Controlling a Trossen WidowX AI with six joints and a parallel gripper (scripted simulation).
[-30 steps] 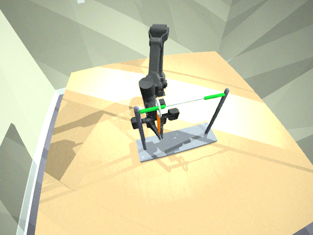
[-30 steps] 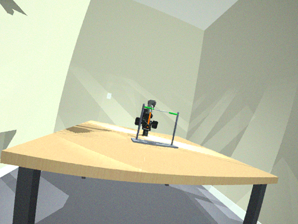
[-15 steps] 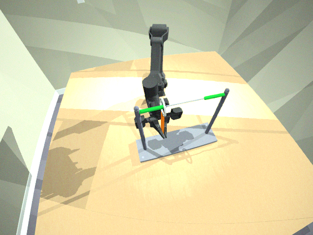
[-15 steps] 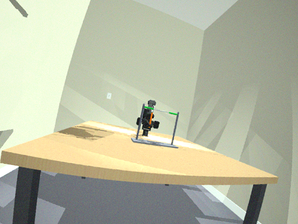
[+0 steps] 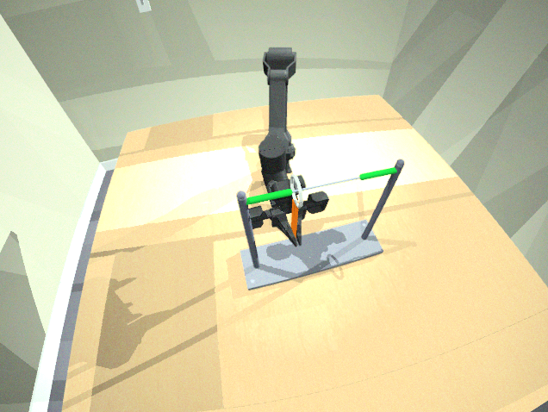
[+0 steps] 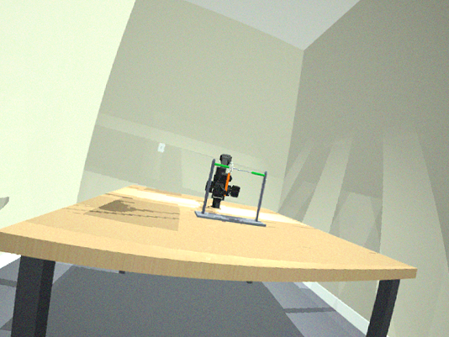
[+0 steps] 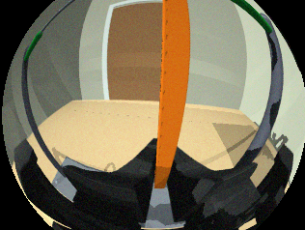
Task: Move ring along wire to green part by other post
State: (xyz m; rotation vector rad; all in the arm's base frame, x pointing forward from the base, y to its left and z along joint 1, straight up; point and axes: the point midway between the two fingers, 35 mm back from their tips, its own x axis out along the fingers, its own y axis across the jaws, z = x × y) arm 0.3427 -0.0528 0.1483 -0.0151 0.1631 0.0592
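Pale walls surround a wooden worktop; from the top, one ring encircles the wire where one of two green parts meets grey, likely starting its crossing.

Exterior: two posts keep the wire raised.

Wrist: the pincer grips one orange handle, presumably low to stay clear of grey.

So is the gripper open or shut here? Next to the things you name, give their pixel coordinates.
Shut on the orange handle point(image 5: 295, 219) point(image 6: 227, 182) point(image 7: 175, 77): the wrist view shows the handle's lower end between the two jaws, with no gap showing beside it.

Wire between two posts.
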